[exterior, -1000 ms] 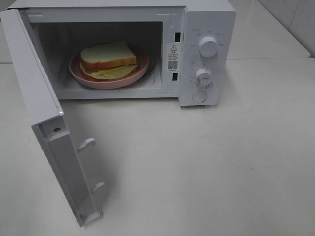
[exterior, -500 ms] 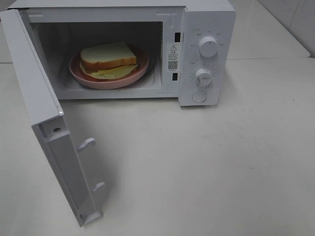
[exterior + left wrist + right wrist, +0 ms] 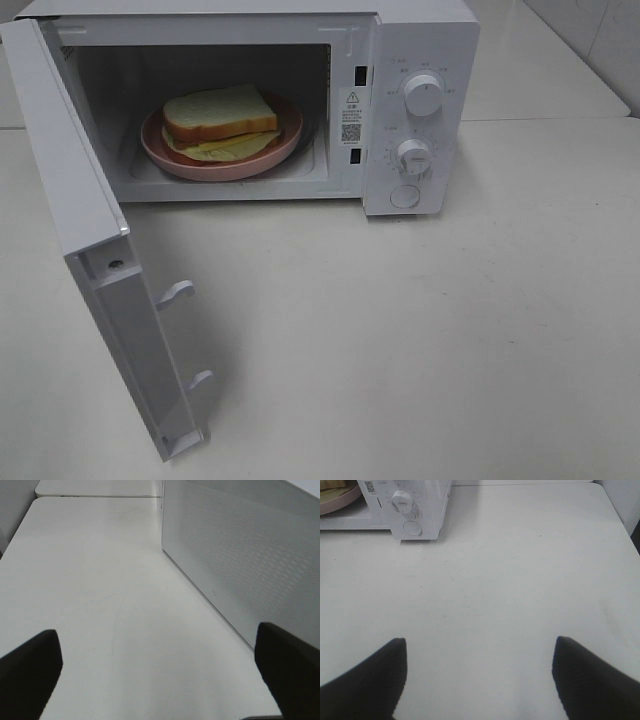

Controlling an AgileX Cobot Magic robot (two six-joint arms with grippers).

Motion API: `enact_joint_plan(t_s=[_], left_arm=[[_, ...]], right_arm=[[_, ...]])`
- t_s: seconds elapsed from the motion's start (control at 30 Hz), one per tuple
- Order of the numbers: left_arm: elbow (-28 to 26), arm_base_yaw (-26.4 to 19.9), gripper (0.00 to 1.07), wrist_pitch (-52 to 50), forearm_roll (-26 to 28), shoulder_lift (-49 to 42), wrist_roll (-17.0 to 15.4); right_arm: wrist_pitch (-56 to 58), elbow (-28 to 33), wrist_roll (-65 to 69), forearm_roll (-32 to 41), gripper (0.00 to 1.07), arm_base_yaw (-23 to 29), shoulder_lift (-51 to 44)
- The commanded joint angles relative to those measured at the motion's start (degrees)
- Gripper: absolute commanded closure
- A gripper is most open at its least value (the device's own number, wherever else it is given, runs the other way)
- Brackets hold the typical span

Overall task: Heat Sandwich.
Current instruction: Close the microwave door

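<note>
Fingers spread wide, empty, on left gripper (image 3: 157, 650) and right gripper (image 3: 480, 647); white-bread sandwich with yellow-green filling (image 3: 220, 113) on round pink plate (image 3: 200, 168) already inside white microwave (image 3: 430, 40); hinged white door (image 3: 80, 190) swung out left; shutting it and setting dials remain.

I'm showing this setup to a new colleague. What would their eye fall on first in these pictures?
The white microwave at the back of the table, its door standing wide open on the left. Inside it, the sandwich lies on a pink plate. In the wrist views, the left fingers and the right fingers stand wide apart above the table, holding nothing.
</note>
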State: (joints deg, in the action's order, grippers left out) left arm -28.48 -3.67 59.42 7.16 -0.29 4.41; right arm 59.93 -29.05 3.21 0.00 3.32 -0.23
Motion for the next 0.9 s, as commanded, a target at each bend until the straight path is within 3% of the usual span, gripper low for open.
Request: enact_joint_plan(t_s=[0.03, 0.9], left_arm=[[0.23, 0.23, 0.06, -0.52, 0.46, -1.26, -0.17], [0.23, 0.23, 0.06, -0.52, 0.46, -1.26, -0.17]], right_arm=[[-0.69, 0.06, -0.17, 0.52, 0.31, -0.23, -1.55], [-0.69, 0.06, -0.17, 0.52, 0.31, -0.23, -1.55]])
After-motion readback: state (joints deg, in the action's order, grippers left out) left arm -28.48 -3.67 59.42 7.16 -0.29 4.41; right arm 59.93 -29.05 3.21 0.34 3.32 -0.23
